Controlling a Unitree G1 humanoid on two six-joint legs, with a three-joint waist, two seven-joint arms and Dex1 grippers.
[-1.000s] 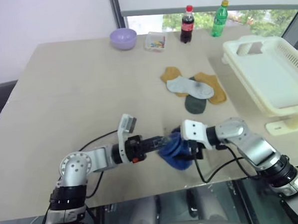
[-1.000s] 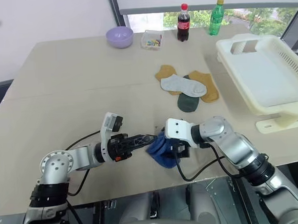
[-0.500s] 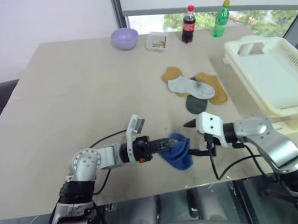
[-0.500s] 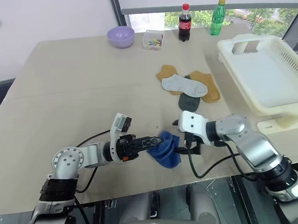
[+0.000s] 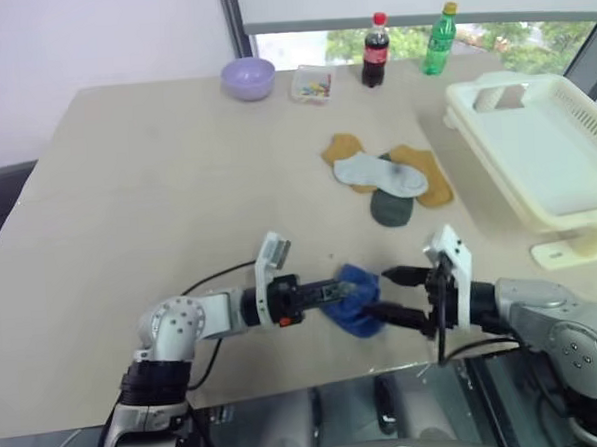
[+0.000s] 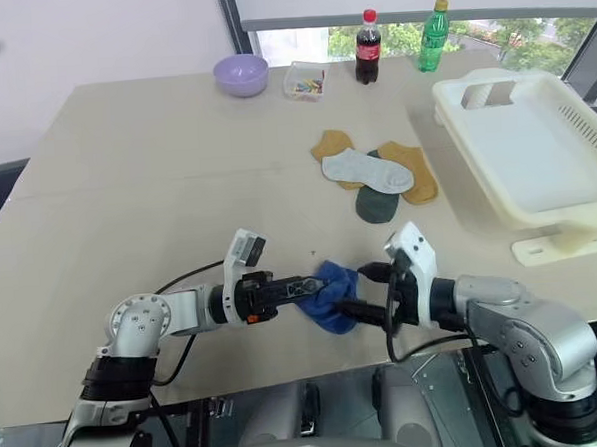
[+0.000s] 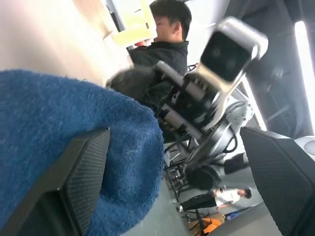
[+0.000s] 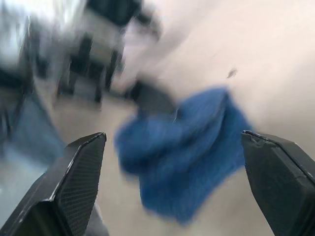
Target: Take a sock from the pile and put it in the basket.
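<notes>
Sock [image 5: 355,301] — royal blue, bunched near the table's [image 5: 127,202] front edge, draped over one finger of the left gripper [image 5: 332,292], whose jaws stand wide rather than pinched. Right gripper [image 5: 390,297] — jaws wide, holding nothing, fingers pointing at the sock from just beside it. Step in hand is judged to be securing the sock, well apart from the pile [image 5: 388,177] — next it needs a firm pinch, then a carry to the basket [image 5: 536,161] at far right.

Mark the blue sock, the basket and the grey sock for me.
blue sock [image 5: 357,303]: left eye view, middle of the bunched fabric.
basket [image 5: 475,87]: left eye view, rim by the handle cut-out.
grey sock [image 6: 366,171]: right eye view, its middle.
</notes>
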